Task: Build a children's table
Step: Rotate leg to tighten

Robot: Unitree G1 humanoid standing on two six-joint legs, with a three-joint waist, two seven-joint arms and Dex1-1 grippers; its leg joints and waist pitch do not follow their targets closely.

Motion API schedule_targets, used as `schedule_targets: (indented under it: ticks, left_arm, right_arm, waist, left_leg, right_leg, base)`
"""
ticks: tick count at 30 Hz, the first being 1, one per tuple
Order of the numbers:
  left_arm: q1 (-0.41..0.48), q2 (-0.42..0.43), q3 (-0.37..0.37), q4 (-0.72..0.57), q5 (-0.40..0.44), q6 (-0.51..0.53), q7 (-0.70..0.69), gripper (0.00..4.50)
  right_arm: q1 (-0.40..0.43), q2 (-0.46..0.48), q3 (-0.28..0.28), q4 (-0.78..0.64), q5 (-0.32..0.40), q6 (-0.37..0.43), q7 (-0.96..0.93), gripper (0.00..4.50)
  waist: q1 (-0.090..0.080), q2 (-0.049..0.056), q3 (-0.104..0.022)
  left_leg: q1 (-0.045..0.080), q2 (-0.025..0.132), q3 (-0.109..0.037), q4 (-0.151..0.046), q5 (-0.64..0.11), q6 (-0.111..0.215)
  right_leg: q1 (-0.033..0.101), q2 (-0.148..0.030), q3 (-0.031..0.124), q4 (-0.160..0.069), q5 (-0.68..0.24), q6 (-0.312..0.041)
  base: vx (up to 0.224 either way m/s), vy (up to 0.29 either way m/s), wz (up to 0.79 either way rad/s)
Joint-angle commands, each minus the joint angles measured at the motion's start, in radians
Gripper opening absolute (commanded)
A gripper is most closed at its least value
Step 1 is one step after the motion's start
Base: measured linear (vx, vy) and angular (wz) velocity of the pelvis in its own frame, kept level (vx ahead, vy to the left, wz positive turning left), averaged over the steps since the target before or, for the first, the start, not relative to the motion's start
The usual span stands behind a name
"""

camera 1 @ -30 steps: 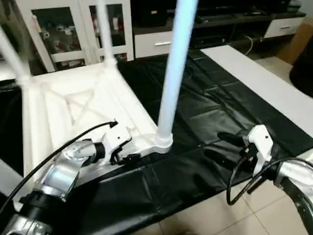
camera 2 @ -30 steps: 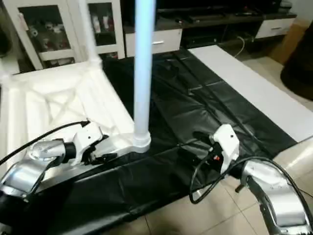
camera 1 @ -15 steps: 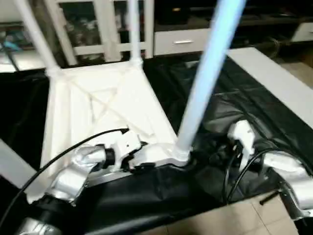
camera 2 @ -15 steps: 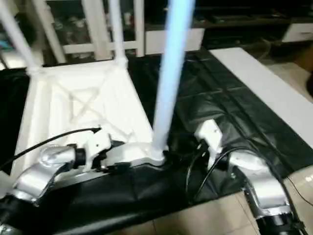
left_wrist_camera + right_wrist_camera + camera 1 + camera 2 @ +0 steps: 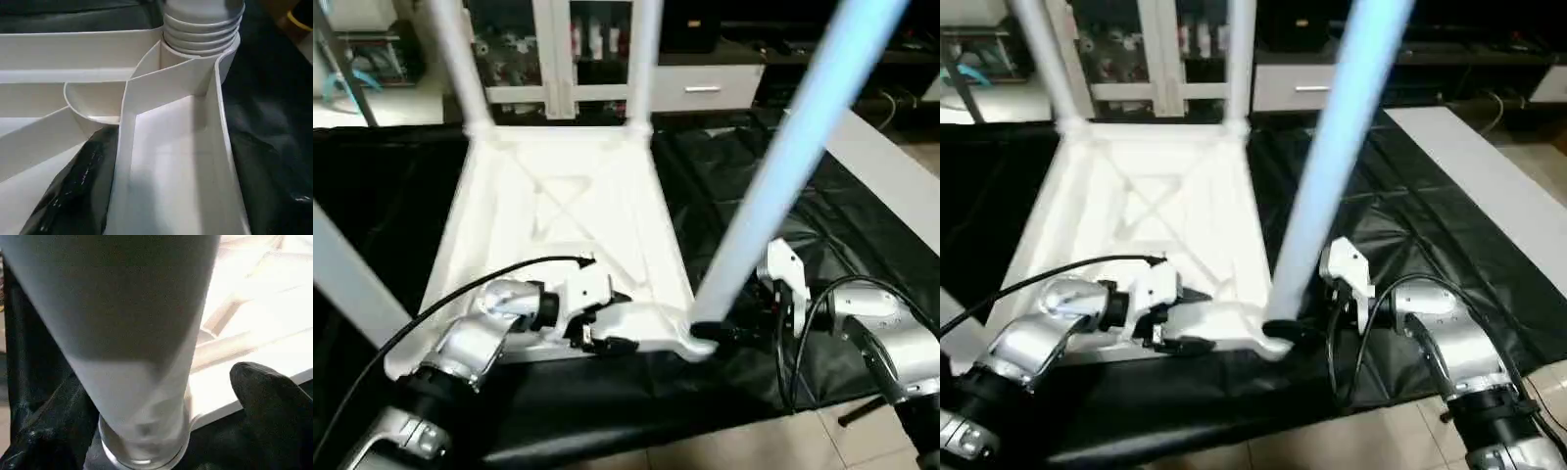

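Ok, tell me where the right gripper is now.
In the left eye view the right gripper is low on the right, at the foot of the nearest leg, beside the tabletop corner.

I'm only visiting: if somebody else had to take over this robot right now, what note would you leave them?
Grippers: the left gripper is at the tabletop's near rim; grip unclear. The right gripper is open, around the base of the near-right leg.
Things: the tabletop lies upside down on the black sheet.
Done: the near-right leg, the near-left leg and two far legs stand at the corners.
Left: probably check tightness, then turn it upright.
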Motion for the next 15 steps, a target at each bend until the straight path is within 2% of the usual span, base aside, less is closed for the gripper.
schedule_targets:
  ticks: [1,5,10,12,15]
  left_arm:
    - [-0.020,-0.020,-0.040,0.023,0.005,-0.014,-0.042,3.13]
    - [-0.040,-0.026,-0.044,0.065,0.028,-0.042,-0.027,3.13]
    - [-0.047,-0.023,-0.049,0.077,0.030,-0.051,-0.037,3.13]
    - [-0.050,-0.021,-0.052,0.083,0.034,-0.057,-0.041,3.13]
    - [-0.053,-0.020,-0.057,0.091,0.042,-0.063,-0.041,3.13]
  right_arm:
    - [-0.018,-0.015,0.013,0.010,-0.010,-0.024,0.035,4.36]
    - [-0.011,-0.022,0.042,0.003,-0.004,-0.041,0.092,4.36]
    - [-0.022,-0.006,0.050,0.030,-0.017,-0.068,0.111,4.36]
    - [-0.038,0.006,0.055,0.057,-0.033,-0.091,0.114,4.00]
    - [-0.058,0.017,0.060,0.092,-0.052,-0.120,0.106,4.00]
  waist:
    - [-0.007,-0.010,-0.054]
    - [-0.004,-0.012,-0.053]
    - [-0.004,-0.012,-0.051]
    - [-0.006,-0.014,-0.052]
    - [-0.008,-0.017,-0.051]
  left_leg:
    - [0.020,0.054,-0.015,-0.077,-0.163,0.077]
    - [0.019,0.055,-0.015,-0.077,-0.185,0.082]
    - [0.017,0.057,-0.020,-0.081,-0.232,0.053]
    - [0.015,0.056,-0.019,-0.081,-0.233,0.052]
    - [0.015,0.055,-0.019,-0.080,-0.234,0.054]
  right_leg:
    - [0.034,-0.034,0.027,-0.044,-0.165,-0.252]
    - [0.033,-0.036,0.027,-0.048,-0.200,-0.245]
    - [0.031,-0.039,0.027,-0.053,-0.267,-0.225]
    - [0.030,-0.038,0.026,-0.052,-0.263,-0.227]
    - [0.029,-0.038,0.027,-0.051,-0.269,-0.227]
  base:
    - [0.000,0.000,0.00]
    - [0.000,0.000,0.00]
    - [0.000,0.000,0.00]
    - [0.000,0.000,0.00]
    - [0.000,0.000,0.00]
